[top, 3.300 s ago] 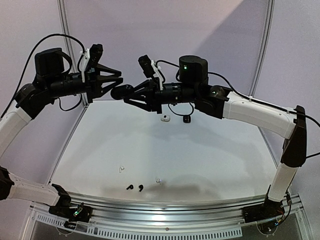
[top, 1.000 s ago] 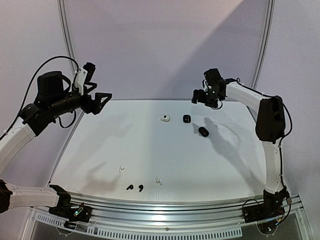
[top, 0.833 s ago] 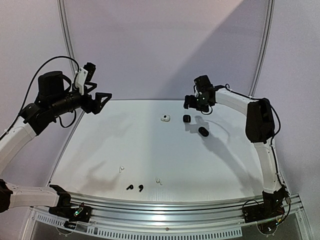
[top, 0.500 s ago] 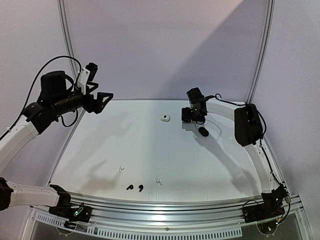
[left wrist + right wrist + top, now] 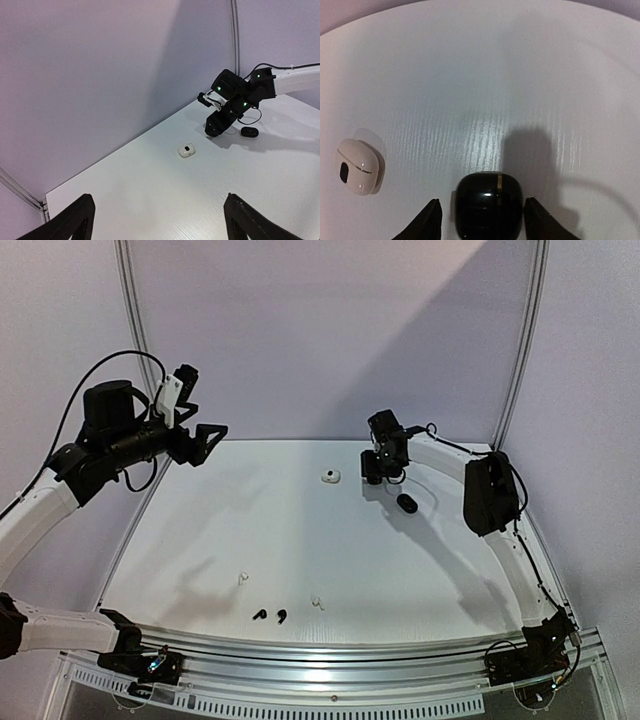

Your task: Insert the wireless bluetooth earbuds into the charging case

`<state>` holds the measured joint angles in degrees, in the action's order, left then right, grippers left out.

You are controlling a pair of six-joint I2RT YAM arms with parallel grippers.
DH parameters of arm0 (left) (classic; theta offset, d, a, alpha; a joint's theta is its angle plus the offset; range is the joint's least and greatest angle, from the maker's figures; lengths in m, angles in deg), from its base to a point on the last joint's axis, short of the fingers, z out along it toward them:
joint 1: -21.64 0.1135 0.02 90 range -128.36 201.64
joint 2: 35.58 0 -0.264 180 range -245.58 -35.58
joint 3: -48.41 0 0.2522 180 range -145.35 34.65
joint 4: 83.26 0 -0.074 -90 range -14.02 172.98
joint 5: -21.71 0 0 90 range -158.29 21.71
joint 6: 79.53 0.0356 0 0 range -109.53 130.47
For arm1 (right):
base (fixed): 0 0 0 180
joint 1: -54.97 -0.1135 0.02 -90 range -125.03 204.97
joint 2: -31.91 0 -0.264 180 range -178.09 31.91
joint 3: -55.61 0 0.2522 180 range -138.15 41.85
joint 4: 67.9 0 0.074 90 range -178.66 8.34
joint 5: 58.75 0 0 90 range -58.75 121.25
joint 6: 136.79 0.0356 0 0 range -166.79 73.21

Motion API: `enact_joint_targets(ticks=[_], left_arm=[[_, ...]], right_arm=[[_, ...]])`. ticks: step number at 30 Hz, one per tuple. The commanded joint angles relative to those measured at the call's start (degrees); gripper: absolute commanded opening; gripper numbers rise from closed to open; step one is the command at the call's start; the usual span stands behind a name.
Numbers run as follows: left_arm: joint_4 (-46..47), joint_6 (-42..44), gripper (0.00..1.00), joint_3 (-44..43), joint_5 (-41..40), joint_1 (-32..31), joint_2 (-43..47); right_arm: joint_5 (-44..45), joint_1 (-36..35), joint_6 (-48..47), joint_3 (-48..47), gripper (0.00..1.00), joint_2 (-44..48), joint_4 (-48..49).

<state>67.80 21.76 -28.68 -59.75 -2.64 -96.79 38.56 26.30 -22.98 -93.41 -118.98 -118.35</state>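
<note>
White counter (image 5: 350, 550), glossy blk case (image 5: 489, 205) w/ yellowish line, off-white case (image 5: 358, 166), blk earbuds (image 5: 260, 615), white earbuds (image 5: 241, 578), lilac wall (image 5: 330, 330)

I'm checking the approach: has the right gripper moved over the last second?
Yes. In the top view the right gripper has come down and left, nearer the white case, and now straddles a black case.

White table (image 5: 420, 570): white case (image 5: 330, 476), black cases (image 5: 407, 503), earbuds (image 5: 260, 615).
</note>
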Motion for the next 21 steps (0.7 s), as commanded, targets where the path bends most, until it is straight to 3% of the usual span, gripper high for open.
enact_joint_targets(ticks=[1, 13, 21], left_arm=[[1.7, 1.4, 0.91, -1.4, 0.1, 1.0, -0.8], [1.9, 1.4, 0.91, -1.4, 0.5, 1.1, -1.0], [1.6, 1.4, 0.91, -1.7, 0.6, 1.1, -1.0]], right_arm=[[-0.8, -0.9, -2.1, -1.2, 0.47, -3.5, -4.1], [1.7, -1.8, -5.4, -0.9, 0.56, -3.2, -7.4], [-2.1, -1.8, -6.5, 4.7, 0.34, -0.2, -2.8]])
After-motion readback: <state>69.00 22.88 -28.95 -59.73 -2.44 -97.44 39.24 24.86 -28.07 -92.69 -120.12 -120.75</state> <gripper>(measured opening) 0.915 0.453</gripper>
